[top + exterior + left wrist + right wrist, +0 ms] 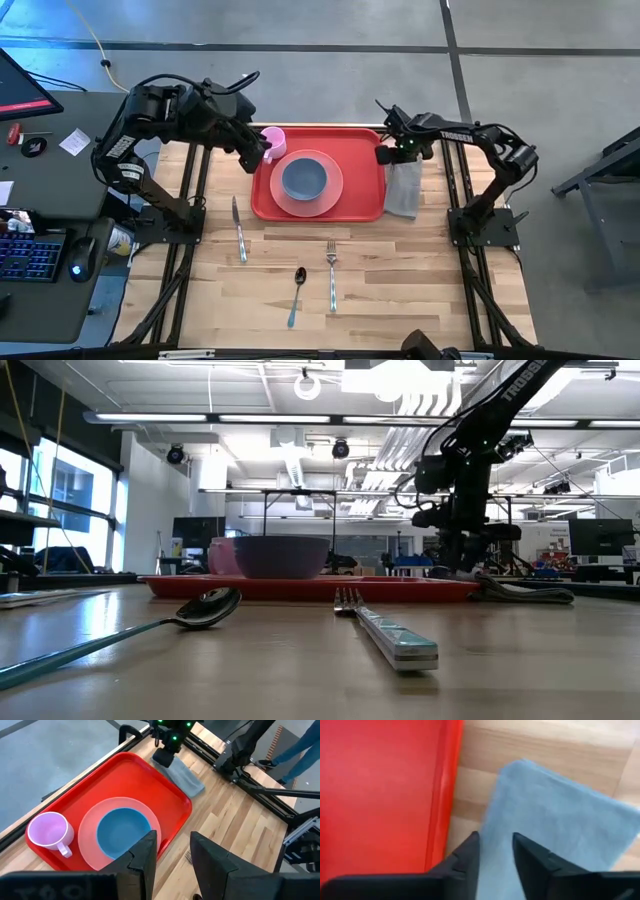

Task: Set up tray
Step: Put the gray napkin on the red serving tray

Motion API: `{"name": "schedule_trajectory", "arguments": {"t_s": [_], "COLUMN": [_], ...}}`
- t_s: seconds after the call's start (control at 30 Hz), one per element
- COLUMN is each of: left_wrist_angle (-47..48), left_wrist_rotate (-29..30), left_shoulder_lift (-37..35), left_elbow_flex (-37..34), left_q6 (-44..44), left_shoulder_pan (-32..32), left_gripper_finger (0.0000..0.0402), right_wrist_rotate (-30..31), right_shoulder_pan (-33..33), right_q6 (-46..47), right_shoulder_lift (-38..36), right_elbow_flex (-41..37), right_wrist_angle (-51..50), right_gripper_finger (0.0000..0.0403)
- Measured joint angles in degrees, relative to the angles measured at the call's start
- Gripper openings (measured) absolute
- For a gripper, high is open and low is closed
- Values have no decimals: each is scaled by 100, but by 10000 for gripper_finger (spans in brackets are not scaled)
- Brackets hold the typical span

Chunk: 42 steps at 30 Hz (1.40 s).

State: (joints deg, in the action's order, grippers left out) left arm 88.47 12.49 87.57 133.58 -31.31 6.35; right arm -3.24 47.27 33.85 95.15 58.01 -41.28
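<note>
The red tray (365,205) lies flat at the table's far middle. It carries a salmon-pink plate (332,192) with a blue bowl (303,179) on it, and a pink mug (272,139) in its far left corner. My left gripper (175,855) is open and hovers over the tray's left side, next to the mug (46,831). My right gripper (496,851) is open and points down low over the tray-side edge of a grey-blue cloth (555,835). That cloth (402,190) lies on the table against the tray's right rim. My right gripper comes at the grey-blue cloth from above, one finger (468,856) on each side of a strip near the cloth's tray-side edge (492,815). The cloth lies flat on the table. I cannot tell whether the fingertips touch it.
A knife (238,228), a spoon (296,292) and a fork (331,275) lie on the bare wood nearer the table's near edge. The arm bases stand at the left and right edges. A desk with a keyboard and mouse sits beyond the left edge.
</note>
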Motion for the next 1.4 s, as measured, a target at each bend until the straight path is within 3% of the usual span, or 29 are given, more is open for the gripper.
{"name": "schedule_trajectory", "arguments": {"t_s": [0.27, 0.4, 0.73, 1.13, 1.27, 1.4], "left_wrist_angle": [2, 2, 2, 2, 2, 2], "left_wrist_rotate": [0, 2, 128, 120, 118, 22], "left_shoulder_lift": [0, 0, 0, 0, 0, 0], "left_elbow_flex": [0, 0, 0, 0, 0, 0], "left_q6": [0, 0, -40, -44, -49, -167], "left_shoulder_pan": [0, 0, 0, 0, 0, 0], "left_gripper_finger": [152, 152, 152, 152, 152, 152], "right_wrist_rotate": [-497, -24, -808, -117, -711, -771], "right_shoulder_pan": [0, -2, 619, 984, 1166, 1278], "right_q6": [-605, -600, 265, 63, -47, 154], "right_shoulder_lift": [-197, -561, -1372, -2002, -2000, -1996], "right_elbow_flex": [1, -26, -1566, -2204, -2565, -2839], "right_wrist_angle": [-449, -1158, 99, 496, 1286, 1587], "right_gripper_finger": [242, 271, 227, 206, 199, 192]}}
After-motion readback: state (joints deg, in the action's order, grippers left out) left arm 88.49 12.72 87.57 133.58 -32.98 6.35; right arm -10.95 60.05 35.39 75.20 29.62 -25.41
